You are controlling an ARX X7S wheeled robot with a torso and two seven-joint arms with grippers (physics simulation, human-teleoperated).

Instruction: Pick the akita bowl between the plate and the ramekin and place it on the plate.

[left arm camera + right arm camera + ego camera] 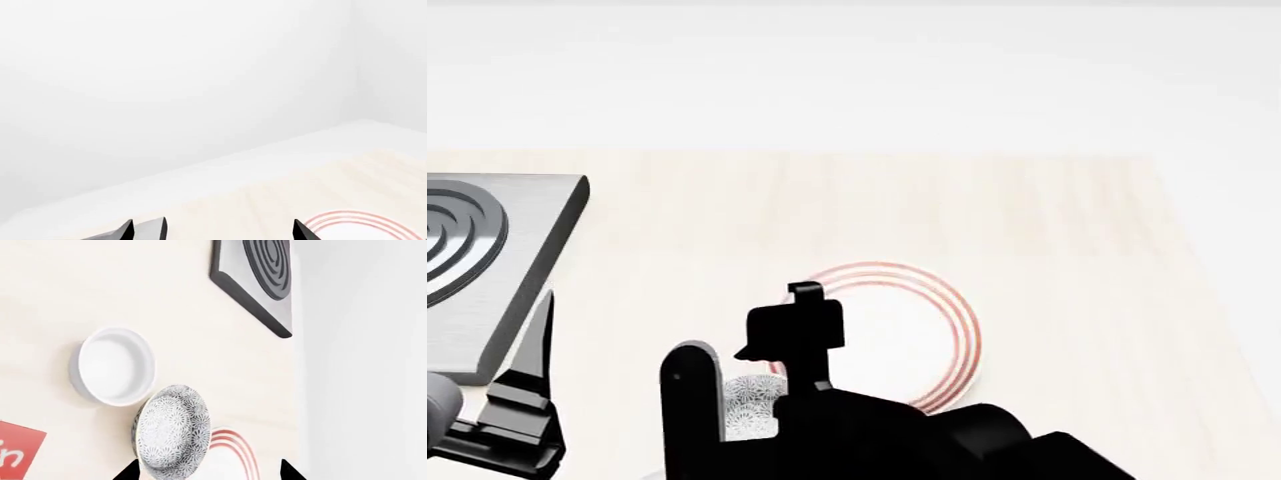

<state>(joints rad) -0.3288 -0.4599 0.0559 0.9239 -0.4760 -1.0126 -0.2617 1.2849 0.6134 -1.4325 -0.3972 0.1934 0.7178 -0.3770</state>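
Note:
In the right wrist view the akita bowl (172, 432), grey-and-white speckled, shows between the plain white ramekin (113, 365) and the red-ringed plate (233, 455). My right gripper (208, 472) is open. Its two dark fingertips straddle the bowl and the plate's near edge, and one tip is close beside the bowl's rim. In the head view the right arm hides most of the bowl (745, 408), which sits left of the plate (914, 330). My left gripper (223, 232) is open and empty, with the plate (360, 225) beside one fingertip.
A grey stove plate with a dark spiral burner (494, 260) lies at the table's left. A red card (17, 455) shows at the right wrist view's edge, near the ramekin. The pale wooden tabletop (1028, 220) ends at a white wall behind.

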